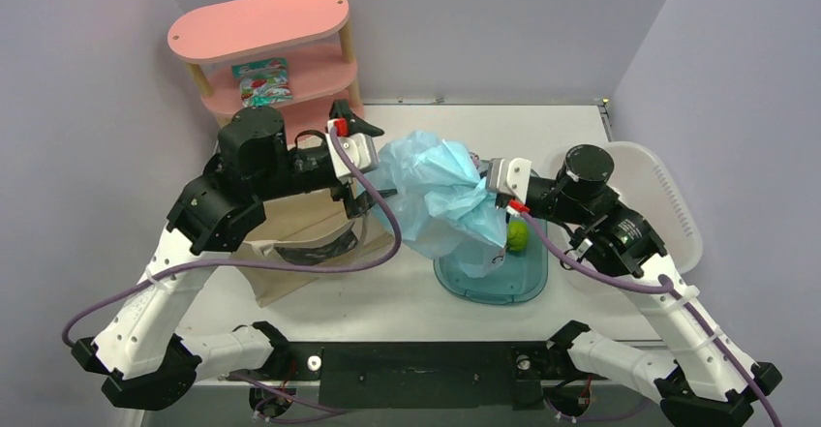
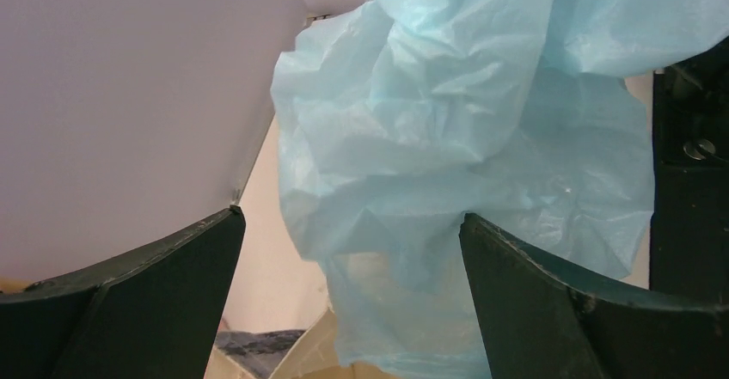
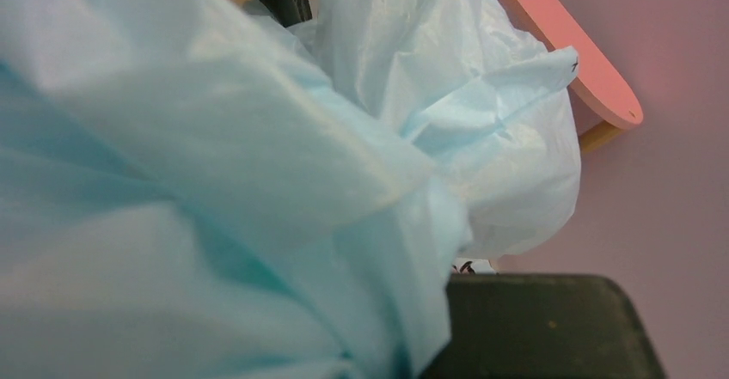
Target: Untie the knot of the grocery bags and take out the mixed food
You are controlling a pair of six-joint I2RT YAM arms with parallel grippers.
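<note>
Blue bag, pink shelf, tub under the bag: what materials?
Bag: thin plastic film, translucent light blue, finely crinkled with a soft sheen. Shelf: likely painted wood or board, matte pink, with pale round posts. Tub: probably hard plastic, see-through teal, glossy.

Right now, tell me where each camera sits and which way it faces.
Top: above and behind the bases, looking down at the table, both arms, the bag.
Left wrist: on the left arm, facing right into the bag; left gripper's open fingers show.
Right wrist: on the right arm, facing left toward the shelf past the bag; one finger of the right gripper shows.
Shared: all three see the bag; top and right wrist see the shelf.
</note>
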